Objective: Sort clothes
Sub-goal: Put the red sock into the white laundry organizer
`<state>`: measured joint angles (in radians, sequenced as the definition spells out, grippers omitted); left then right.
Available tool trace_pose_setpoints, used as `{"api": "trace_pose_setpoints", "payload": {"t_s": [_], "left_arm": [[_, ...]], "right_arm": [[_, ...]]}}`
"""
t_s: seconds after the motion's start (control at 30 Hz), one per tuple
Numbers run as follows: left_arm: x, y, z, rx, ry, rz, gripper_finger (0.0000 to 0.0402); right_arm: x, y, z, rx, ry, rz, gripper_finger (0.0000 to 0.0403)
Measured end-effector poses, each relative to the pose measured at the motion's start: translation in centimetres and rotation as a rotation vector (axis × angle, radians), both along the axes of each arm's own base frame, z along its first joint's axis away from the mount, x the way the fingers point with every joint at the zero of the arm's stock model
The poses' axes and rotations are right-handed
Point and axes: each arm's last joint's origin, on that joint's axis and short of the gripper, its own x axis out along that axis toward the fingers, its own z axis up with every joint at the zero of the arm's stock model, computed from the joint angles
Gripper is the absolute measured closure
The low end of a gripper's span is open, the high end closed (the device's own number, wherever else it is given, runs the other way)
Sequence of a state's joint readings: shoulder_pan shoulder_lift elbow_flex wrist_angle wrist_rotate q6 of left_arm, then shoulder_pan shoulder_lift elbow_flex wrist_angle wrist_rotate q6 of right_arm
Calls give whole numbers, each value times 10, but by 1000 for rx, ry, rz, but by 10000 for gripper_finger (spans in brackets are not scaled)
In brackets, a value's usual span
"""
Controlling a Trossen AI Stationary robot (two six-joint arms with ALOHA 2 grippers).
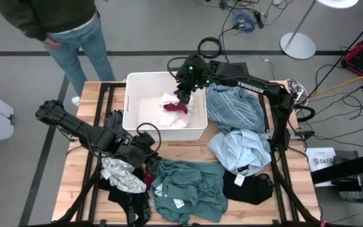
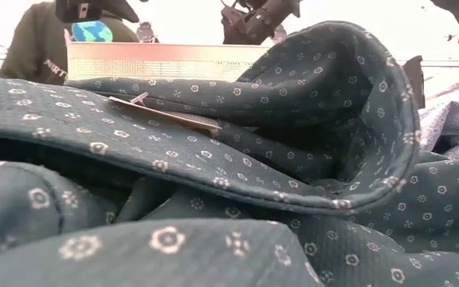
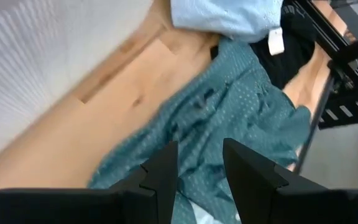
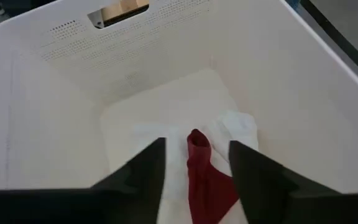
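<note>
A dark red garment (image 1: 176,107) lies on white cloth (image 1: 167,99) inside the white bin (image 1: 131,101) at the table's far middle. My right gripper (image 1: 183,96) hovers over it, open; in the right wrist view the red garment (image 4: 199,171) shows between and below the spread fingers, and whether they touch it does not show. My left gripper (image 1: 149,157) stands open above the near left, at the edge of the teal-green garment (image 1: 188,189), which shows past its fingers (image 3: 229,106). A white-grey patterned piece (image 1: 122,174) lies beside it.
A blue garment (image 1: 233,107) and a light blue one (image 1: 241,148) lie right of the bin, and a black one (image 1: 252,187) at the near right. A person (image 1: 74,31) stands beyond the far left corner. The teal garment (image 2: 213,175) fills the low view.
</note>
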<state>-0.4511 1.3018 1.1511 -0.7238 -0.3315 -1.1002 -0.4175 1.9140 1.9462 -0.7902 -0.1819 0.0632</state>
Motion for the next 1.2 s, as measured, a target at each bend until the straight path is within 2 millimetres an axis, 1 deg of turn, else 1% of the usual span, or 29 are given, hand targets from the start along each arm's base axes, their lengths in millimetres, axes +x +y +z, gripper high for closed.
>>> {"api": "trace_pose_setpoints", "payload": {"t_s": [0.1, 0.2, 0.3, 0.37, 0.43, 0.5, 0.57, 0.67, 0.77, 0.87, 0.97, 1.03, 1.2], "left_arm": [[-3, -7, 0, -44, 18, -39, 265], [-10, -18, -2, -74, 42, -75, 265], [-19, -26, -5, -93, 94, -64, 265], [-25, -30, -8, -99, 136, -50, 265], [-28, -35, -12, -99, 168, -39, 265], [-26, -38, -18, -79, 192, -19, 265], [-20, -42, -26, -43, 201, 2, 265], [-10, -46, -43, -31, 251, 56, 265], [0, -50, -62, -47, 332, 97, 265], [8, -54, -79, -64, 399, 142, 265], [12, -56, -88, -64, 419, 170, 265], [12, -57, -91, -60, 428, 180, 265], [16, -54, -101, -52, 471, 240, 265]], "right_arm": [[-12, 6, 17, -12, 1, 15, 198], [-29, 21, 41, -37, -38, 35, 180], [-44, 44, 63, -85, -89, 98, 173], [-54, 59, 74, -109, -120, 142, 173], [-63, 72, 82, -119, -145, 173, 175], [-69, 83, 86, -120, -158, 194, 177], [-75, 92, 83, -106, -152, 208, 179], [-83, 104, 73, -78, -144, 224, 180], [-92, 114, 60, -46, -161, 223, 181], [-102, 119, 42, -2, -202, 193, 181], [-110, 121, 26, 54, -239, 145, 181], [-115, 121, 19, 82, -252, 123, 181], [-124, 123, 14, 117, -257, 104, 181]]}}
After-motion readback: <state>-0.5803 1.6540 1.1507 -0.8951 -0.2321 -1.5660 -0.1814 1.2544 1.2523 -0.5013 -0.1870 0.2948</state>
